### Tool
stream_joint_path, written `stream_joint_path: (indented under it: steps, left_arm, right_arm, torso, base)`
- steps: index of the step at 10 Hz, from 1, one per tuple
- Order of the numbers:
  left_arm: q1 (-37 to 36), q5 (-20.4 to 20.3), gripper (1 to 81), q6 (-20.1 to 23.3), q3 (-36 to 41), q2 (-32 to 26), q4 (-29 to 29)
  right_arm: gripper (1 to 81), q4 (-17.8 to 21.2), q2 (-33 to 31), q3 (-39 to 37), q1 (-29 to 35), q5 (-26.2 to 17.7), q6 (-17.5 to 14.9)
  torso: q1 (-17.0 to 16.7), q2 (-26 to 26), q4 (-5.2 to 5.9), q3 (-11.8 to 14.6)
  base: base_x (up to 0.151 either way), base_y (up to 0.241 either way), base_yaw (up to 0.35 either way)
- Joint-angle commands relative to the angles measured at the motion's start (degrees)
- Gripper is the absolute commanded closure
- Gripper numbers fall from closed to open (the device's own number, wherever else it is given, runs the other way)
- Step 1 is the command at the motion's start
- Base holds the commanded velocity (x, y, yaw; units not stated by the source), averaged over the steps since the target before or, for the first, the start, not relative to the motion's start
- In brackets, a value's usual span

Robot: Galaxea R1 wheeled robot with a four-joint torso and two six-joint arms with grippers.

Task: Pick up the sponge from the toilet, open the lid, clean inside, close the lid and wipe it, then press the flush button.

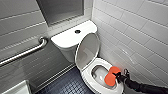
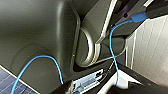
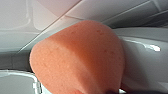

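Note:
The white toilet (image 1: 86,75) stands against the tiled wall with its lid (image 1: 86,51) raised and leaning back on the tank (image 1: 67,38). The orange sponge (image 1: 110,75) hangs over the right side of the open bowl, just above the seat. My right gripper (image 1: 118,76) is shut on it, and the dark arm reaches in from the lower right. In the right wrist view the sponge (image 3: 77,57) looms large against white ceramic. A round flush button (image 1: 77,31) sits in the tank top. My left gripper stands wide open.
A metal grab bar (image 1: 25,53) runs along the left wall. A white fixture corner (image 1: 17,88) shows at the lower left. Dark small-tiled floor (image 1: 65,85) lies left of the bowl. The white tiled wall (image 1: 140,37) is close on the right. Blue cables (image 2: 113,50) cross the robot's body.

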Motion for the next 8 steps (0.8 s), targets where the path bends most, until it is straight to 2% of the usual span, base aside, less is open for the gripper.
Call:
stream_joint_path:
  steps: [1, 3, 5, 8]
  left_arm:
    - [2.5, 5.3, 1.0, 0.1, 2.8, -1.2, 0.3]
    - [2.5, 5.3, 1.0, 0.4, 3.3, -1.3, 0.4]
    - [2.5, 5.3, 1.0, 0.5, 3.3, -1.0, 0.4]
    - [2.5, 5.2, 1.0, 0.5, 3.3, -0.6, 0.5]
  right_arm:
    - [81.1, 0.6, -6.2, 4.3, -1.6, 2.2, 0.8]
    - [81.1, 0.5, -9.0, 8.2, -5.2, 5.0, 0.7]
    - [81.1, 0.4, -12.4, 14.7, -9.4, 10.0, 0.6]
    - [81.1, -3.4, -14.8, 20.2, -16.1, 13.9, 0.6]
  torso:
    - [0.0, 0.0, 0.0, 0.0]
    - [0.0, 0.0, 0.0, 0.0]
    - [0.0, 0.0, 0.0, 0.0]
    - [0.0, 0.0, 0.0, 0.0]
  base:
    - [0.0, 0.0, 0.0]
    - [0.0, 0.0, 0.0]
    - [0.0, 0.0, 0.0]
    - [0.0, 0.0, 0.0]
